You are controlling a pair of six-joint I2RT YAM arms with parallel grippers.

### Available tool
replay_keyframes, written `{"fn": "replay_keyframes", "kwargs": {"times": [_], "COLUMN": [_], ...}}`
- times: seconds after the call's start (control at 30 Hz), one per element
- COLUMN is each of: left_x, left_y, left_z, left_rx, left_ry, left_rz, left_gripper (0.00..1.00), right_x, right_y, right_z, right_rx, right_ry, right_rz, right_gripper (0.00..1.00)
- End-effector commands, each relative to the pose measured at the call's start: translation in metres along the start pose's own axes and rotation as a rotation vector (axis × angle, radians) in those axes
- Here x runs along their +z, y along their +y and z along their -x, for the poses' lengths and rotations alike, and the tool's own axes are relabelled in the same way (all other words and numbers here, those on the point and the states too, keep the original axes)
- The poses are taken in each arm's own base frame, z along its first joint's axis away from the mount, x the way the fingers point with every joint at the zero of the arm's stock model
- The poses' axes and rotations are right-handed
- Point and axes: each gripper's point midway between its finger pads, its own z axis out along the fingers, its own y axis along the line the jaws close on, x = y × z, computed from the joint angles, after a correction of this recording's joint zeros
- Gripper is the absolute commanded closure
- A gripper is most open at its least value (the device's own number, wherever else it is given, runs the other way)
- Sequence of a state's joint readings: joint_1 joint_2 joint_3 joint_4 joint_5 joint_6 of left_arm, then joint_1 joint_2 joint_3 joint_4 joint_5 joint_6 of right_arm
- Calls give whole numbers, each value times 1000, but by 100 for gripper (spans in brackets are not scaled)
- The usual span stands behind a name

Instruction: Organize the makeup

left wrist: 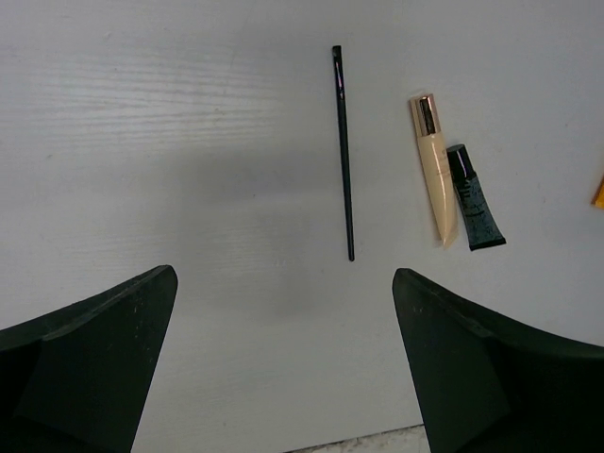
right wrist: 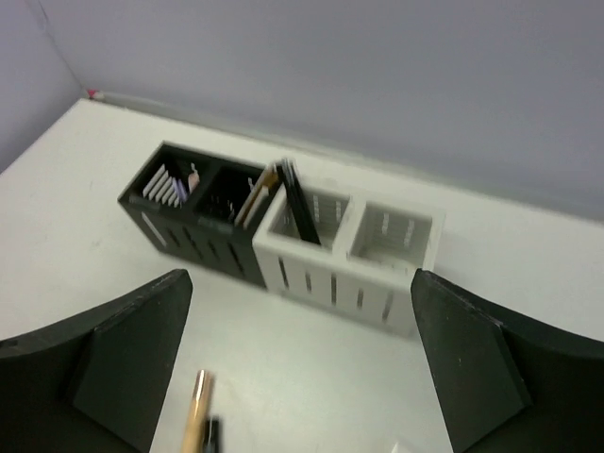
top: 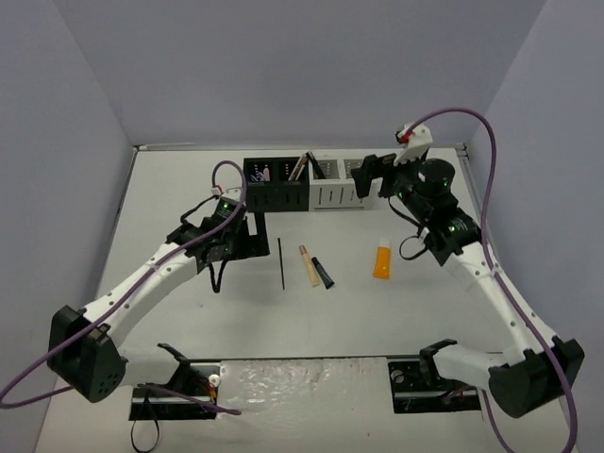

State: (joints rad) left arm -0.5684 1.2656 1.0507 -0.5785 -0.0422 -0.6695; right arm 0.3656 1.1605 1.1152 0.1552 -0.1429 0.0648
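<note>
The loose makeup lies on the table between the arms: a thin black brush (top: 281,262) (left wrist: 344,151), a tan tube (top: 308,265) (left wrist: 435,170), a small black tube (top: 324,274) (left wrist: 475,198) and a flat orange tube (top: 381,260). My left gripper (top: 234,241) (left wrist: 285,278) hovers open just left of the brush, with nothing between its fingers. My right gripper (top: 375,174) (right wrist: 299,283) is open and empty in front of the white organizer (top: 335,185) (right wrist: 377,283). A black stick (right wrist: 300,203) leans in that organizer's left slot. Tan pencils (right wrist: 255,193) and lilac-white items (right wrist: 170,184) stand in the black organizer (top: 276,187) (right wrist: 189,231).
Both organizers stand side by side at the back of the table, close to the rear wall. The white organizer's right slot (right wrist: 396,231) looks empty. Both arm bases and their cables sit at the near edge.
</note>
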Motion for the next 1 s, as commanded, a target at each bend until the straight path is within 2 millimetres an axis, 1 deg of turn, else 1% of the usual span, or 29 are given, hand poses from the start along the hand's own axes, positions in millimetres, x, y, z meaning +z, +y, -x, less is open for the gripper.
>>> {"fn": "replay_keyframes", "kwargs": {"times": [0.0,0.07,0.17,0.2,0.27,0.37,0.4,0.43,0.57,0.67,0.83,0.93,0.97], "left_x": [31,47,69,70,87,110,110,116,132,137,145,152,154], "left_y": [-31,-38,-47,-48,-52,-61,-61,-61,-60,-54,-47,-45,-43], "left_z": [21,21,24,23,24,21,20,19,11,6,1,-9,-12], "left_rx": [-27,-11,12,16,30,41,43,45,46,45,36,36,35], "left_ry": [-69,-56,-41,-39,-22,14,18,30,61,79,93,117,122], "left_rz": [46,76,127,130,163,168,170,181,205,234,253,252,255], "left_gripper": [3,3,4,5,14,30,35,41,56,63,71,75,78], "right_x": [-57,-75,-93,-96,-105,-114,-114,-118,-126,-129,-132,-132,-132], "right_y": [-4,-2,0,0,0,2,2,1,-3,-4,-5,-6,-6], "right_z": [-45,-55,-61,-61,-66,-70,-70,-71,-72,-71,-69,-71,-70], "right_rx": [154,169,174,172,164,153,153,145,127,118,108,106,106], "right_ry": [127,135,133,131,138,144,144,144,135,126,114,116,115], "right_rz": [-69,-65,-60,-59,-59,-46,-46,-48,-66,-70,-73,-78,-77], "right_gripper": [0,0,0,0,0,0,0,0,0,0,0,0,0]}}
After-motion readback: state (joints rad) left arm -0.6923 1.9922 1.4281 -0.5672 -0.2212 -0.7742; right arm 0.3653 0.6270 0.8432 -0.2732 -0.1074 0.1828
